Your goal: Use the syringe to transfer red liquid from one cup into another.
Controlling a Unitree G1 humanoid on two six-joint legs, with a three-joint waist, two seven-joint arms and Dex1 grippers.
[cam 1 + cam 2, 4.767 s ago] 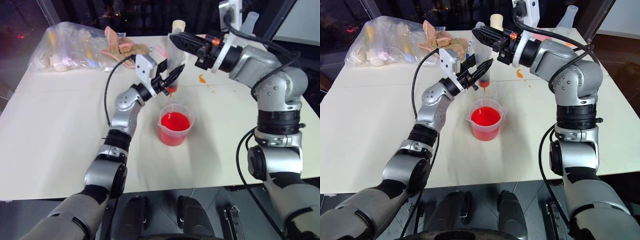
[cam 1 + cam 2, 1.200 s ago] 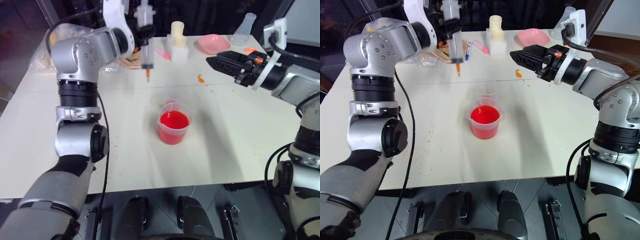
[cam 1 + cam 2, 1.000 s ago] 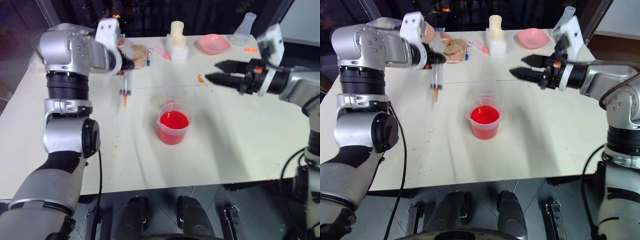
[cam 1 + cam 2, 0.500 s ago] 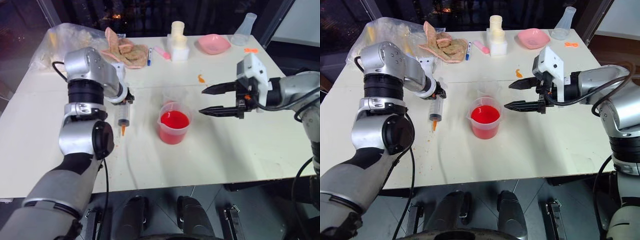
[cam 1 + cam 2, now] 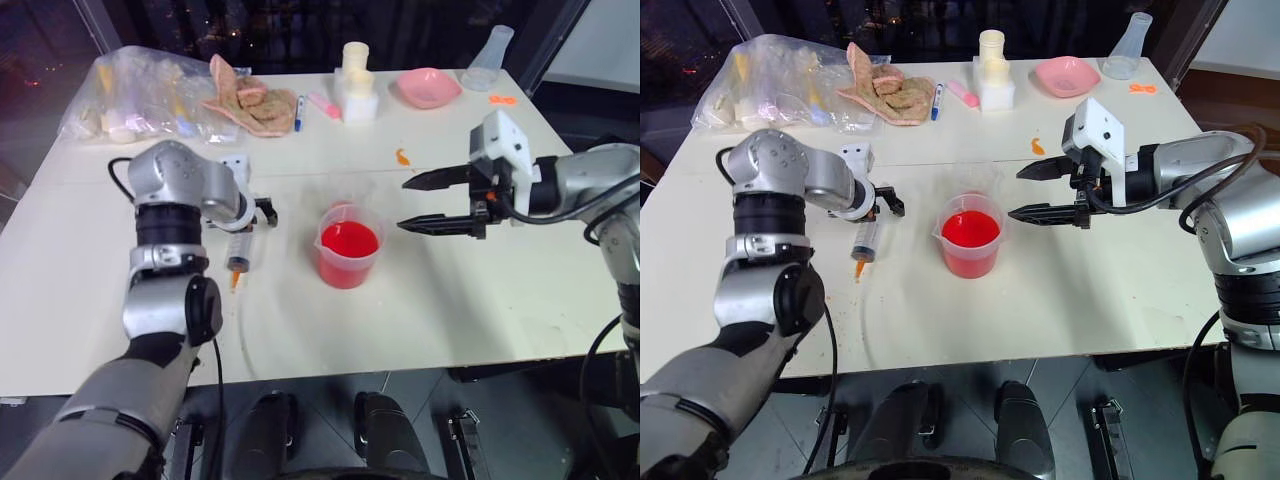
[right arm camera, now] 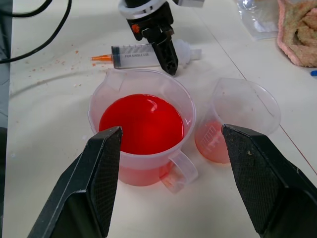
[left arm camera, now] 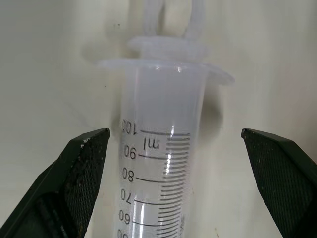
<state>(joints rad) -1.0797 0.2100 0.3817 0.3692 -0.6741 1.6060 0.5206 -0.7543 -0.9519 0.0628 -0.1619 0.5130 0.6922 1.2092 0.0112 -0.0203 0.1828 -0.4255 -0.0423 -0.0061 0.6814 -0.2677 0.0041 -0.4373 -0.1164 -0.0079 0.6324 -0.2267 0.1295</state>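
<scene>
The syringe (image 5: pixel 240 249) lies flat on the table left of the beaker, orange tip toward the front edge. My left gripper (image 7: pixel 174 134) hangs over its plunger end, open, with both fingers (image 7: pixel 84 163) clear of the barrel. The beaker (image 5: pixel 348 268) stands mid-table holding red liquid (image 6: pixel 141 123). Just behind it is the clear cup (image 6: pixel 243 106), with a thin reddish layer at its bottom. My right gripper (image 5: pixel 403 205) hovers open to the right of the beaker, pointing at it.
Along the back edge are a plastic bag (image 5: pixel 140 92) of items, a cloth (image 5: pixel 250 106), a pen (image 5: pixel 298 113), a cream bottle (image 5: pixel 356 82), a pink dish (image 5: pixel 428 88) and a flask (image 5: pixel 488 60). An orange spill (image 5: pixel 404 157) marks the table.
My left arm came down from high at the back and set the syringe on the table, then opened and let it go. The right gripper swung in beside the beaker and holds there.
</scene>
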